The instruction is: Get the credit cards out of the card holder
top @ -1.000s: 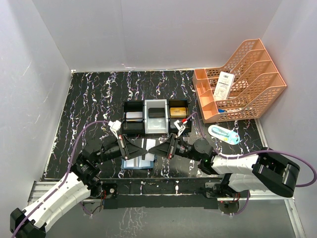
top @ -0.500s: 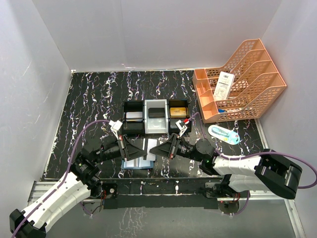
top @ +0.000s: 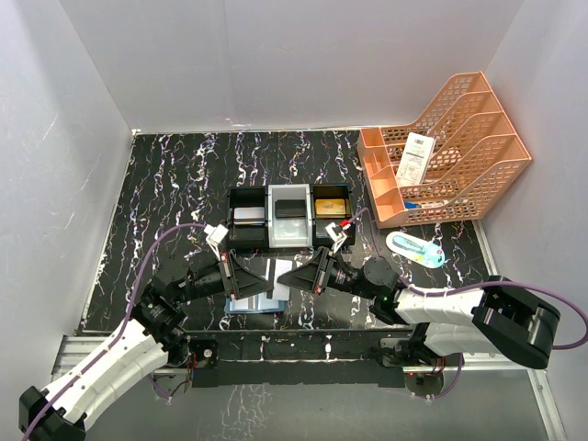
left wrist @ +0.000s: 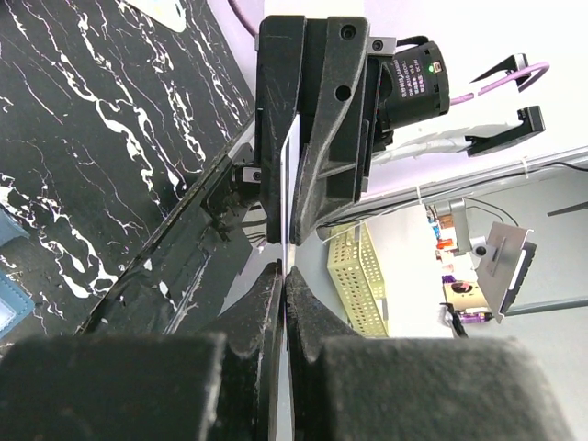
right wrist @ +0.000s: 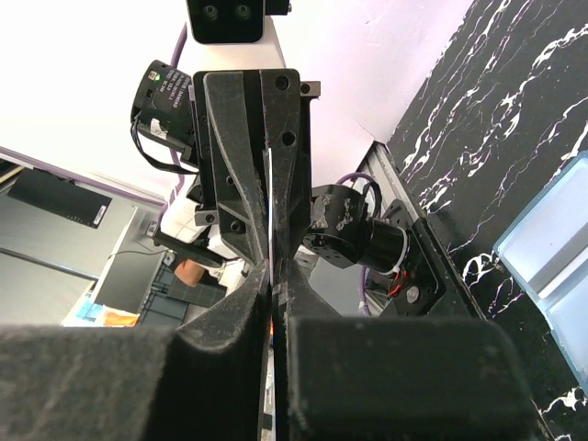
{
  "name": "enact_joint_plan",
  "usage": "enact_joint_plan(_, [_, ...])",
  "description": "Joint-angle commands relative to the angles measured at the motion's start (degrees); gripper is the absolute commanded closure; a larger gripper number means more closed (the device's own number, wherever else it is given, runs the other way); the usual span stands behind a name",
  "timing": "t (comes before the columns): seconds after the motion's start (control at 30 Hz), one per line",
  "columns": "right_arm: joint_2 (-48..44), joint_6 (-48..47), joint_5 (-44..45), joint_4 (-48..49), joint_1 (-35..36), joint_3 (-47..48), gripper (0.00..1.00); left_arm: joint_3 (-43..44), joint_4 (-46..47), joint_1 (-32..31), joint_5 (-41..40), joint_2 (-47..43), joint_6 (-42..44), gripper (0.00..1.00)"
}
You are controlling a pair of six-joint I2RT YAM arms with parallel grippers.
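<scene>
Handover: left tool [top: 257, 278] and right tool [top: 287, 275] meet tip to tip well above the open card holder [top: 250, 304], which lies flat near the front edge of the tabletop [top: 175, 202].
Grip: both tools are pinched narrow on one thin pale card [left wrist: 291, 175], seen edge-on in each wrist view (its face cannot be read).
Tray: three credit cards, greyish [top: 248, 216], black [top: 291, 209] and gold [top: 331, 207], lie one to a compartment in the tray [top: 230, 220] beyond.
Step in hand: by appearances, the card is passing from one tool to the other.
Doing it well: one tool should hold its pinch firm until the other lets go, since a double release would drop the card onto the holder. The tools should part along the card's plane, not across it, so it neither bends nor twists.
</scene>
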Motion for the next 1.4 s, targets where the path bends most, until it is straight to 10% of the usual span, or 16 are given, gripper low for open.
enact_joint_plan(0.0, [-0.41,-0.19,0.65,5.26,0.0,1.3,1.0,0.34,-1.59,0.03,1.06,-0.55,0.86,1.0])
enact_joint_plan(0.33, [-14.23,-12.25,15.93,-27.46,-0.08,5.87,1.0,14.43,-41.19,0.07,-27.37,-2.95,13.73,0.05])
enact_joint_plan(0.73, [-13.77,-34.93,30.89,-48.81,-0.09,19.49,1.0,32.33,-56.6,0.37,-53.29,12.89,23.98,0.01])
enact_joint_plan(1.13, [-0.91,-48.56,25.68,-50.78,-0.04,30.79,1.0,29.42,-43.48,25.05,-38.98,23.39,35.56,0.01])
enact_joint_plan(1.37, [5.97,-60.68,28.32,-54.05,1.03,37.92,1.0,29.86,-44.28,29.84,-48.35,22.13,36.18,0.01])
